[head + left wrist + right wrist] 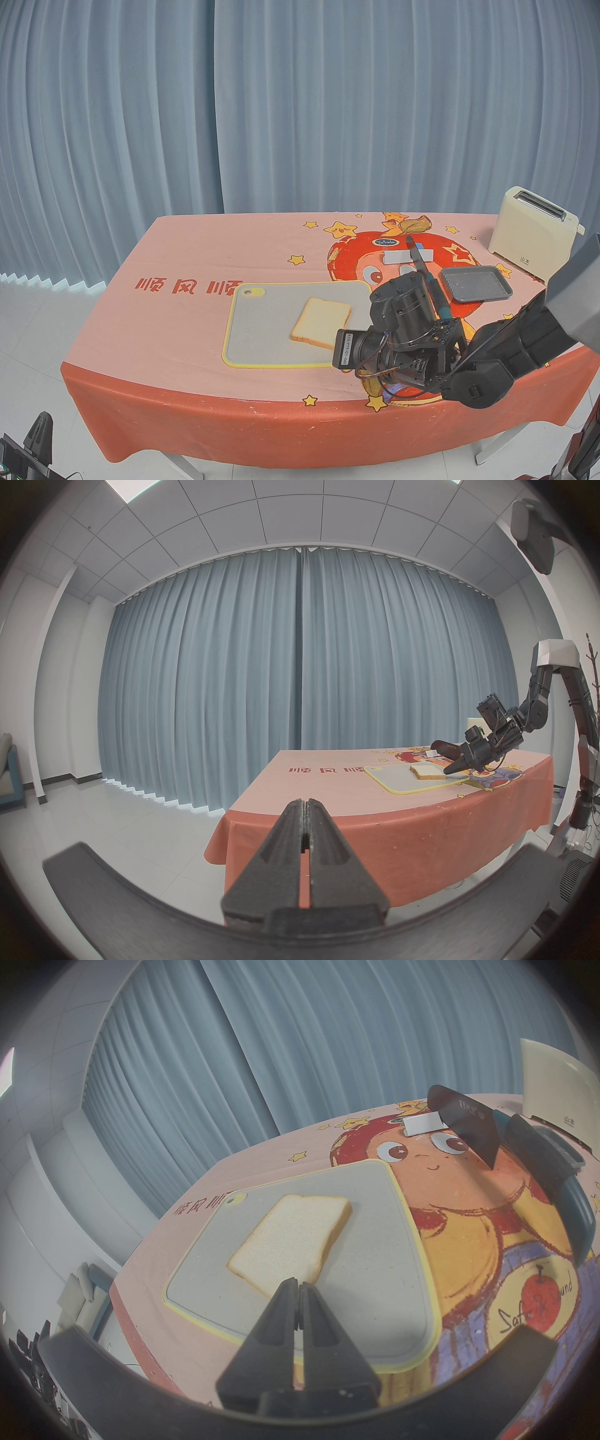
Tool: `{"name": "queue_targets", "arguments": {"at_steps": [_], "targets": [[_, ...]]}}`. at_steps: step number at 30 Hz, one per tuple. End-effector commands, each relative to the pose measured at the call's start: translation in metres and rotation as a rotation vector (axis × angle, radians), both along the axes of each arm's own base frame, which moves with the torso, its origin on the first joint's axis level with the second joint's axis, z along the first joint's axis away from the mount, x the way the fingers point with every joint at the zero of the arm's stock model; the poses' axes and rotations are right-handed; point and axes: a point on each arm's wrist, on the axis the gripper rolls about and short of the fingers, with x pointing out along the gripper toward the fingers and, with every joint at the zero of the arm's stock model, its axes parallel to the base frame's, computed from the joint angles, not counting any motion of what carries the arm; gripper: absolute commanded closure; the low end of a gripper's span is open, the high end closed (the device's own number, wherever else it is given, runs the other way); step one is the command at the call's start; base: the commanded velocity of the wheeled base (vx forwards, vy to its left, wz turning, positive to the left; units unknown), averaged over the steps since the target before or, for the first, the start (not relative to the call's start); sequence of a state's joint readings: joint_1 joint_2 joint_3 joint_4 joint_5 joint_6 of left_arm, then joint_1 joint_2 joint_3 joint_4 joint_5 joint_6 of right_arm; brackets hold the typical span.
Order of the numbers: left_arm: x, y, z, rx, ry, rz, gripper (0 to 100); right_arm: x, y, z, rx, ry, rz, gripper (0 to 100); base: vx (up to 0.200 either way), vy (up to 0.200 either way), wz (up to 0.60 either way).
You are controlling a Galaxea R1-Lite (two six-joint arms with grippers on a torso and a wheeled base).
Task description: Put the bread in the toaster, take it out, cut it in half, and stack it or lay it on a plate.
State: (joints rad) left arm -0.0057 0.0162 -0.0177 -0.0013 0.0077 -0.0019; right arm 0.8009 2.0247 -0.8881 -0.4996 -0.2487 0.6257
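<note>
Bread [320,322] flat on cutting board [262,331], looks light, soft, crushable, best nipped gently at 1 crust edge; right gripper [299,1285] pinched closed, empty, just beside.

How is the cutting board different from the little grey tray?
The cutting board is bigger, pale grey with a yellow edge; the tray is smaller and dark grey. The cutting board is flat and holds the bread; the tray has a raised rim. Both lie on the table.
</note>
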Motion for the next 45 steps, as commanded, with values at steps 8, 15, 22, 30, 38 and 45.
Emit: {"name": "queue_targets", "arguments": {"at_steps": [8,15,22,30,38,45], "targets": [[0.001,0.000,-0.005,0.000,0.014,0.000,100,0.001,0.018,-0.013,0.005,0.010,0.026,100,0.000,0.000,0.00],[0.001,0.000,-0.005,0.000,0.014,0.000,100,-0.002,0.027,0.001,0.072,-0.018,0.067,100,0.000,0.000,0.00],[0.001,0.000,-0.005,0.000,0.014,0.001,100,0.022,0.012,0.018,0.141,-0.085,-0.008,100,0.000,0.000,0.00],[0.001,0.000,-0.005,0.000,0.014,0.001,100,0.048,0.005,0.014,0.141,-0.096,-0.067,100,0.000,0.000,0.00],[0.001,0.000,-0.005,0.000,0.014,0.001,100,0.049,0.004,0.001,0.113,-0.068,-0.072,100,0.000,0.000,0.00],[0.001,0.000,-0.005,-0.001,0.014,0.000,100,0.047,0.002,-0.008,0.092,-0.044,-0.073,100,0.000,0.000,0.00]]}}
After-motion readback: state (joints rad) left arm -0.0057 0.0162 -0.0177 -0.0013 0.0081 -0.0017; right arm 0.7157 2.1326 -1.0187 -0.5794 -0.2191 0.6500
